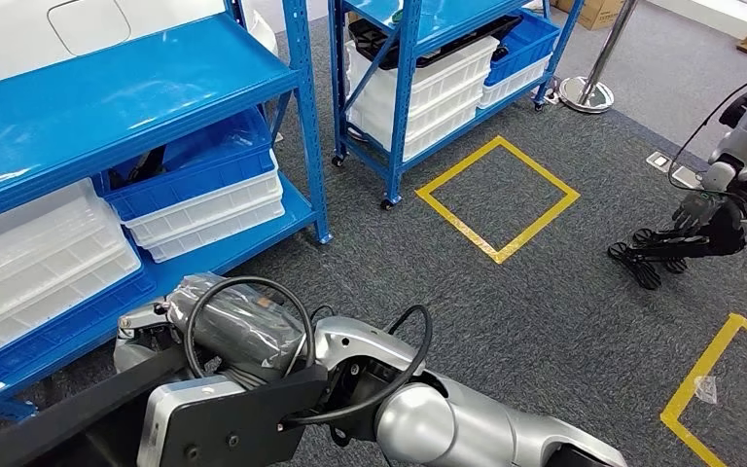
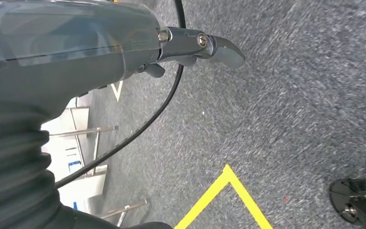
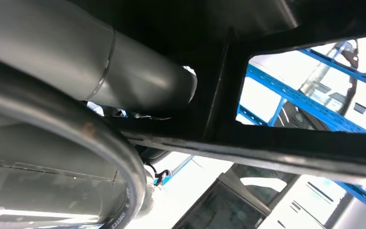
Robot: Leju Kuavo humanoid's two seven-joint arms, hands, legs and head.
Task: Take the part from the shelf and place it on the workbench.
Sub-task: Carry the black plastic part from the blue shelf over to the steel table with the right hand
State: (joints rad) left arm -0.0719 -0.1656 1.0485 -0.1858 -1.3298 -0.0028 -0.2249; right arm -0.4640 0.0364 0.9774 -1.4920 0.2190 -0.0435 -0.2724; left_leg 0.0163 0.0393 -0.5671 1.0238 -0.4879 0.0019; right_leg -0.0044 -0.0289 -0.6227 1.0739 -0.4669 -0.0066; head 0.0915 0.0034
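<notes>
Fingers (image 2: 219, 47) on your left hand (image 2: 124, 52) stretch out over grey carpet (image 2: 290, 119), holding nothing. Right hand (image 3: 100, 67): can't tell its grip. Black frame part (image 1: 107, 409) hangs low beside the blue shelf (image 1: 107, 107).

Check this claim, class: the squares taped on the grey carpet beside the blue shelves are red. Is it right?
Not quite. The taped squares on the grey carpet beside the blue shelves are yellow, not red, as the head view shows.
</notes>
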